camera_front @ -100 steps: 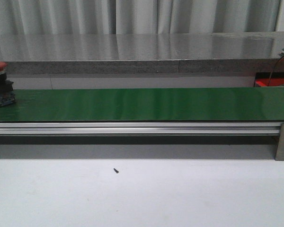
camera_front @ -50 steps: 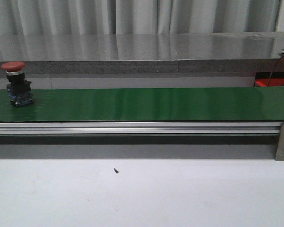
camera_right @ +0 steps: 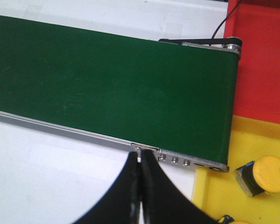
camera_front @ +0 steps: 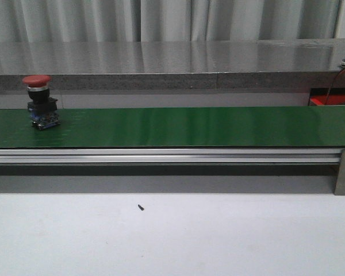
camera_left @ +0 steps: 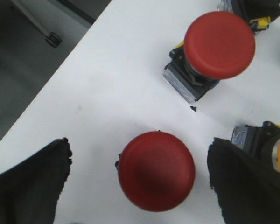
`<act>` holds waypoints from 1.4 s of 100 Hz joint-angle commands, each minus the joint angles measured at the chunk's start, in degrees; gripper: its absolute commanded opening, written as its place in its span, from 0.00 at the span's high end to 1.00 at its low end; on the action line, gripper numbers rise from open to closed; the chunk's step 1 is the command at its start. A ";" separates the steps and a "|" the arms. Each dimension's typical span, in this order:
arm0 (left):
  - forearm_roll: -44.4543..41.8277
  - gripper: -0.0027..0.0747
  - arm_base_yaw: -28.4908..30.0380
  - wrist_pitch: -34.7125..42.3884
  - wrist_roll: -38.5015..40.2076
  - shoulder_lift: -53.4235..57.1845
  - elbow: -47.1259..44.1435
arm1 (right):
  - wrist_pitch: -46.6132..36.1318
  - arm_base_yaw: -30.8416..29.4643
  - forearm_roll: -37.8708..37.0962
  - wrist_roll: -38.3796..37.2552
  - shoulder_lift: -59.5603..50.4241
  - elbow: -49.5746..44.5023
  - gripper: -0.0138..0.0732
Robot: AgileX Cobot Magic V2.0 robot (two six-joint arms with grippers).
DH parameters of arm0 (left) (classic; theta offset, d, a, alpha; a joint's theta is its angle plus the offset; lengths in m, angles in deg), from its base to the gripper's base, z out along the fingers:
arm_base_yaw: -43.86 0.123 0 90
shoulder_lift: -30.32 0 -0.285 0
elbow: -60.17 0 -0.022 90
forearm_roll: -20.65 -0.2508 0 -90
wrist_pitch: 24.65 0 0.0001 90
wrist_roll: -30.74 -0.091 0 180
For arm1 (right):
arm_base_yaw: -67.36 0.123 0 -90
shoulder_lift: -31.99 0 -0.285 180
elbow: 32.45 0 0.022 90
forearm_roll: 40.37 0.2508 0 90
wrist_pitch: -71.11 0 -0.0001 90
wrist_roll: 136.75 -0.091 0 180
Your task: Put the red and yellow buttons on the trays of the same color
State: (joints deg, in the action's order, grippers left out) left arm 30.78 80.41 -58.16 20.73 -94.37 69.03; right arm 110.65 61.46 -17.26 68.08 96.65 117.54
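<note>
Front view: a red button (camera_front: 39, 102) stood upright on the green conveyor belt (camera_front: 195, 126), near its left end; neither arm was visible. Left wrist view: the left gripper (camera_left: 139, 179) was spread wide over a white table (camera_left: 107, 84), a second red button (camera_left: 157, 171) between its fingers, untouched. Right wrist view: the right gripper (camera_right: 140, 186) was pressed together, empty, at the belt's near edge; a yellow button (camera_right: 263, 175) lay on the yellow tray (camera_right: 224, 186), beside the red tray (camera_right: 263, 60).
</note>
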 commanded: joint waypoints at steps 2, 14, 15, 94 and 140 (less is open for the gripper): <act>1.07 0.29 -0.03 2.37 0.54 2.88 1.59 | -2.94 0.14 1.07 0.63 -0.94 1.87 0.92; 1.27 0.34 -0.03 1.94 0.54 2.88 1.59 | -2.94 0.14 1.07 0.63 -0.94 1.87 0.92; 1.27 0.34 -0.03 1.94 0.54 2.88 1.59 | -2.94 0.14 1.07 0.63 -0.94 1.87 0.92; 3.36 0.77 -0.03 0.52 0.54 2.88 1.59 | -2.94 0.14 1.07 0.63 -0.94 1.87 0.92; 6.24 0.77 -1.33 -5.88 -0.26 15.53 1.69 | -2.94 0.14 1.07 0.63 -0.94 1.87 0.92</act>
State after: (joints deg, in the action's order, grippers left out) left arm 35.55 79.93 -64.67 20.83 -85.24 69.03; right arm 110.65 61.46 -17.26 68.08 96.65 117.54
